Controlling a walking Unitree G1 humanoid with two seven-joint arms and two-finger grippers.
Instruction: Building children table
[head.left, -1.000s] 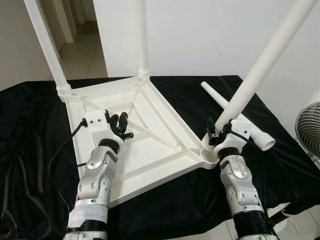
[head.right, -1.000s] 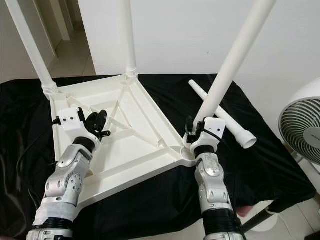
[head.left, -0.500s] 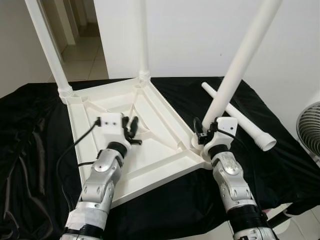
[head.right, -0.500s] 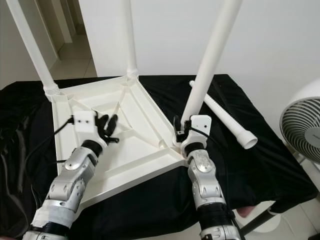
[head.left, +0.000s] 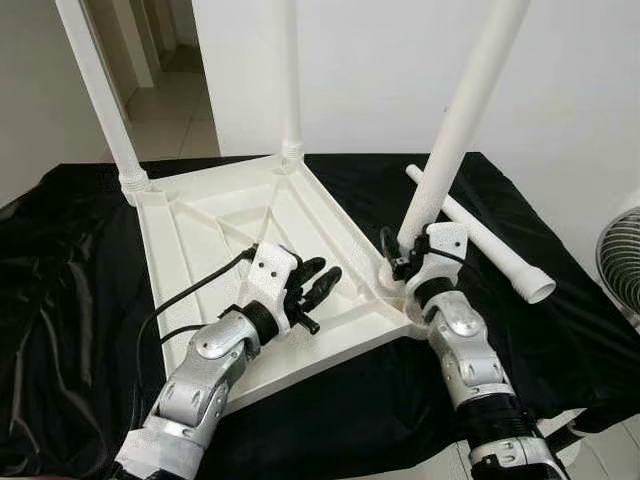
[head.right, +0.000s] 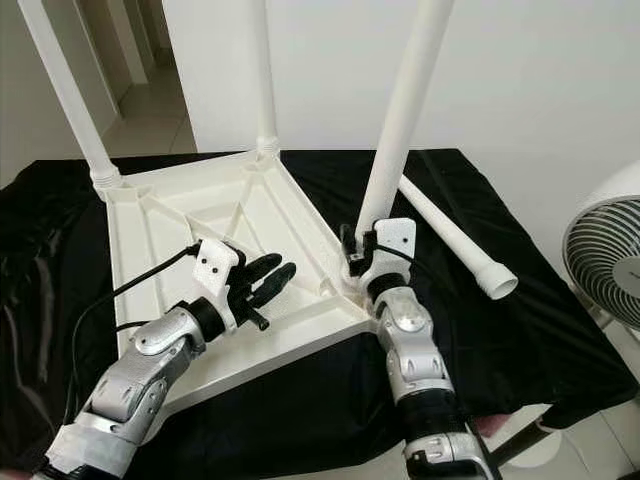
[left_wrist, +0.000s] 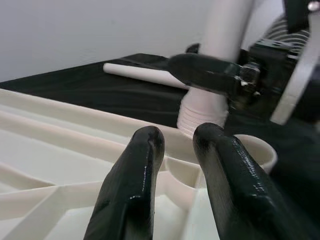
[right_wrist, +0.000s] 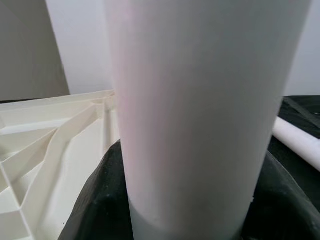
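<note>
On the black-draped bench (head.left: 560, 330) the white tabletop (head.left: 200, 225) lies upside down, ribbed underside up – two legs already stand in the far corners, far-left leg (head.left: 100, 95) and far-centre leg (head.left: 289, 75). Third leg (head.left: 462, 110) is upright at the near right corner, its threaded foot at the corner socket (left_wrist: 252, 150); seated or just resting, can't tell. Fourth leg (head.left: 480, 235) lies loose on the cloth behind it, well apart from the near left corner – so judged past halfway, one leg to finish, one to fit. Right end effector (head.left: 402, 262) is clamped round the third leg just above the socket, forearm reaching up from the bench edge, wrist upright beside the leg. Left end effector (head.left: 322, 287) hovers over the tabletop's underside near that corner, fingers (left_wrist: 135, 185) close together with a slim gap, holding nothing, pointed toward the socket, elbow bent, cable trailing. A fan (head.right: 605, 260) stands at the right, off the bench
</note>
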